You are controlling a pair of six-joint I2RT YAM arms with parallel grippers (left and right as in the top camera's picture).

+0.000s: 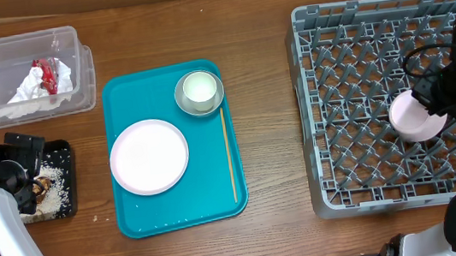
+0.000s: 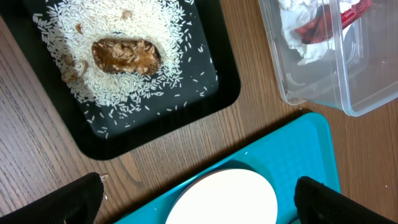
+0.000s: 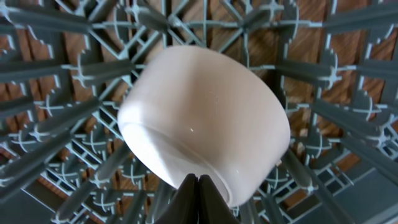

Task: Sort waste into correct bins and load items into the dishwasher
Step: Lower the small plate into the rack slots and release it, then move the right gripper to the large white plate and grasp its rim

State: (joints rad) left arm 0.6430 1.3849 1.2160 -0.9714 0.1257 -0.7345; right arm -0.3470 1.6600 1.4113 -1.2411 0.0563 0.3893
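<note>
My right gripper is shut on the edge of the small pale pink bowl, holding it tilted among the pegs of the grey dish rack. The bowl sits at the rack's right middle. My left gripper is open above the black tray. Rice and a brown lump lie in the black tray. The clear tub holds the napkin and red wrapper.
The teal serving tray carries the plate, a grey-rimmed bowl with a white cup in it, and a thin wooden stick. Bare wood lies between the tray and the rack.
</note>
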